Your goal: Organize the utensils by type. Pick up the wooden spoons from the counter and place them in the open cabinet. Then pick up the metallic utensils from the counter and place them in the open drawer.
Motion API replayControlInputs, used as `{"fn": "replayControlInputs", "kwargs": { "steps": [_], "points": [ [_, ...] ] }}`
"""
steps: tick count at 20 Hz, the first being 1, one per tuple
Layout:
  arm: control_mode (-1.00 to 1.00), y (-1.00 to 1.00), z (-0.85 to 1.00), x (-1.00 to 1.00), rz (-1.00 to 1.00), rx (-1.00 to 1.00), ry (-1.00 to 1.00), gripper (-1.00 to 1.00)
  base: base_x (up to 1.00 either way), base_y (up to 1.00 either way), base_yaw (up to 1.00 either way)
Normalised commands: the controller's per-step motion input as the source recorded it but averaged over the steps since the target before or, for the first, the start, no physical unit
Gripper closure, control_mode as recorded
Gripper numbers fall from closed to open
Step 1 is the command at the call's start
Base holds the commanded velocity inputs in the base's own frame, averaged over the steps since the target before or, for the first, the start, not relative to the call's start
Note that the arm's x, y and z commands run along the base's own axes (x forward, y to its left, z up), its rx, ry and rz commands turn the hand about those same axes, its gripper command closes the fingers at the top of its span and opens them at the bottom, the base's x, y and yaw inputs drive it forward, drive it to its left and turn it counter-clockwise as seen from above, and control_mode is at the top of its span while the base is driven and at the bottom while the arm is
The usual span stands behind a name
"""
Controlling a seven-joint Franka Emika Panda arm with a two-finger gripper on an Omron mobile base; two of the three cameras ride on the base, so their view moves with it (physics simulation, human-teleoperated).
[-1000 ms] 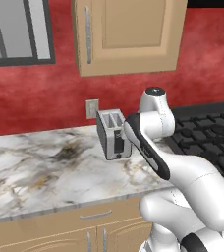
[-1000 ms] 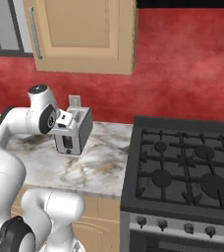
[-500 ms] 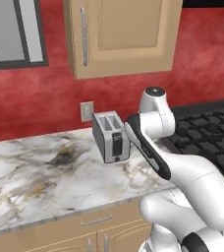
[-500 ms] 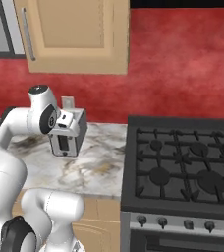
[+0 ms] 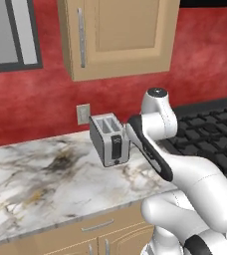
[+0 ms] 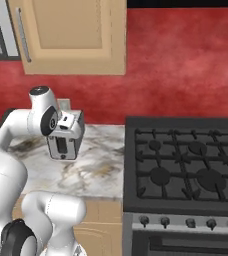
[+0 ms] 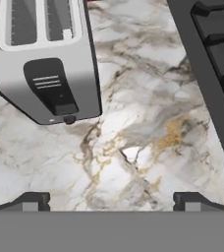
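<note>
A marble tabletop (image 5: pixel 36 174) with brown and gold veins is seen over light wood base cabinets (image 5: pixel 98 234), backed by a red wall (image 6: pixel 186 65). A silver two-slot toaster (image 5: pixel 109 140) is set toward the tabletop's rear edge, in front of a wall outlet (image 5: pixel 83 114). A black gas stove (image 6: pixel 186 170) is butted against the tabletop's right edge. Above, a closed wall cabinet (image 5: pixel 118 37) with a silver bar handle is mounted — beside it a window (image 5: pixel 11 32) is partly seen.

The claw (image 7: pixel 111 199) is held spread wide, with nothing between its tips, over bare marble near the tabletop's right edge; the toaster lies just beyond it, the stove's edge to one side. No spoon or metal utensil can be made out on the stretch of tabletop seen — their place cannot be told, nor that of the open cabinet or drawer.
</note>
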Motion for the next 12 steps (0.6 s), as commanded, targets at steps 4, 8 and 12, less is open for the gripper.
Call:
{"fn": "replayControlInputs", "kwargs": {
  "steps": [4, 8, 12],
  "points": [
    [1.00, 0.00, 0.00, 0.00, 0.00, 0.00, 0.00, -1.00, -0.77, -0.33, -0.22],
    [1.00, 0.00, 0.00, 0.00, 0.00, 0.00, 0.00, -1.00, -0.81, -0.40, -0.24],
    [1.00, 0.00, 0.00, 0.00, 0.00, 0.00, 0.00, -1.00, -0.64, -0.49, -0.24]
  ]
}}
